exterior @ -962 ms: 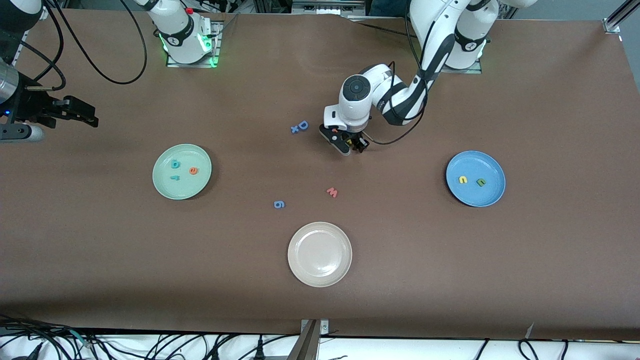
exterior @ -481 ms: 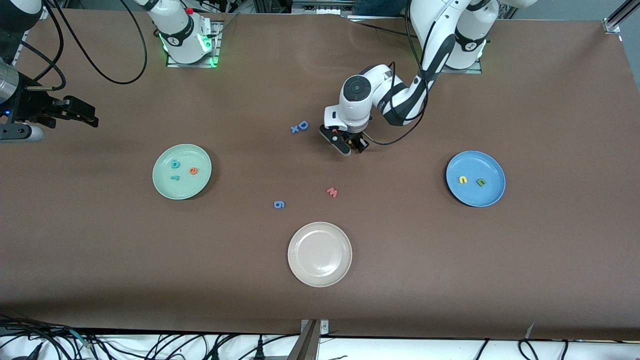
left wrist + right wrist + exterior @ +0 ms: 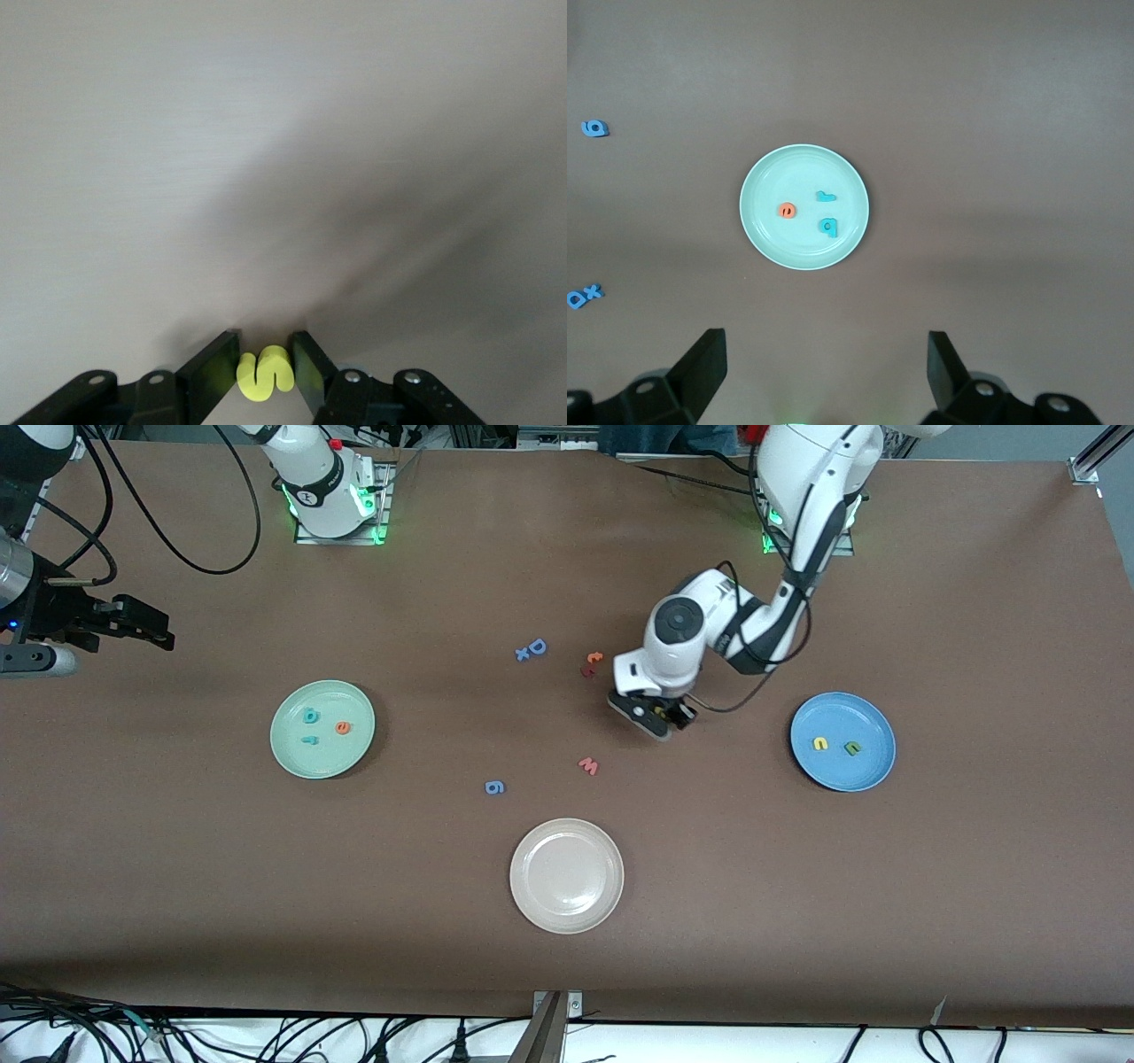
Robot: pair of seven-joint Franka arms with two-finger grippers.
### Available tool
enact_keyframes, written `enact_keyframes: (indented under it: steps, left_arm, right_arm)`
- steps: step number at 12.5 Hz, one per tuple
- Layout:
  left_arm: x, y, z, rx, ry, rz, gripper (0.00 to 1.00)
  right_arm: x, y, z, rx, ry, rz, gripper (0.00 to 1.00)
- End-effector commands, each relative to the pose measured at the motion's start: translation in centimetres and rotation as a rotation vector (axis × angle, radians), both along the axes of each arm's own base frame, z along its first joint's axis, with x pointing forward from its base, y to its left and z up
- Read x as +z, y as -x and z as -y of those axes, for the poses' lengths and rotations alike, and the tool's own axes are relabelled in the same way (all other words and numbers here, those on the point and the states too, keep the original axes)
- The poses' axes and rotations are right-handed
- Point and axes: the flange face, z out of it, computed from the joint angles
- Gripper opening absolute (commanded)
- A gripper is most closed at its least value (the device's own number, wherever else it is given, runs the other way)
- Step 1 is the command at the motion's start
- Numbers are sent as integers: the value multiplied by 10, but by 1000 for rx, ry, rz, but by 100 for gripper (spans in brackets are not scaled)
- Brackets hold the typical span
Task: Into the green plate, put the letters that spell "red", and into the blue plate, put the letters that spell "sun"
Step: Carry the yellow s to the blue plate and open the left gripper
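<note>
1. Shifted since a second ago: left gripper (image 3: 663, 722) away from the orange "t" (image 3: 594, 658), now over bare table between that letter and the blue plate (image 3: 873, 775), carrying the yellow "s" (image 3: 264, 374).
2. Pinched between both fingers (image 3: 209, 375) at a narrow gap: that one yellow "s", hard to make out from the front.
3. Lying in the blue plate: two letters, yellow "n" (image 3: 821, 742) and olive-green "u" (image 3: 852, 747), side by side, apart.
4. Lying in the green plate (image 3: 292, 757): three letters, teal "d" (image 3: 311, 715), teal "r" (image 3: 309, 738), orange "e" (image 3: 343, 728).
5. Loose on the table: blue "D" (image 3: 537, 646) touching a small blue "x" (image 3: 523, 654); a dark red letter (image 3: 586, 672), shape unclear, just beside the "t"; salmon "w" (image 3: 589, 765); blue "g" (image 3: 495, 786).
6. One cream-white plate (image 3: 532, 903), nearest the front camera, holding nothing.
7. Waiting at the right arm's end of the table: right gripper (image 3: 142, 627), jaws spread wide, holding nothing; arm partly cut off by the frame edge.
</note>
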Motion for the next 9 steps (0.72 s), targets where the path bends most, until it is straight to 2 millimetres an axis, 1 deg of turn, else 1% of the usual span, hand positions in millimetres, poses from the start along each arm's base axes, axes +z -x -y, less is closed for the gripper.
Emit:
enact_keyframes:
  steps: [1,2,3,5,6,7,8,9]
  left_arm:
    - [17,-43,-63,-11,11,-5,9]
    - [24,-57,-92,-27,19,-18,9]
    - [33,-71,-127,-22,27,-25,9]
    - [47,-91,-191,-32,26,-23,9]
    - [49,-97,-218,-52,15,-22,10]
    - [50,-98,-243,-62,9,-50,10]
    - [59,-98,-264,-73,17,-77,12]
    - [63,-95,-276,-94,24,-111,13]
  right_arm:
    - [7,4,0,11,-8,1,100]
    - [8,4,0,11,-8,3,100]
    - [8,4,0,11,-8,3,100]
    - [8,4,0,11,-8,3,100]
    - [7,4,0,11,-8,0,100]
    - [7,4,0,9,-8,0,100]
    - [7,4,0,11,-8,0,100]
    - [7,4,0,11,-8,0,100]
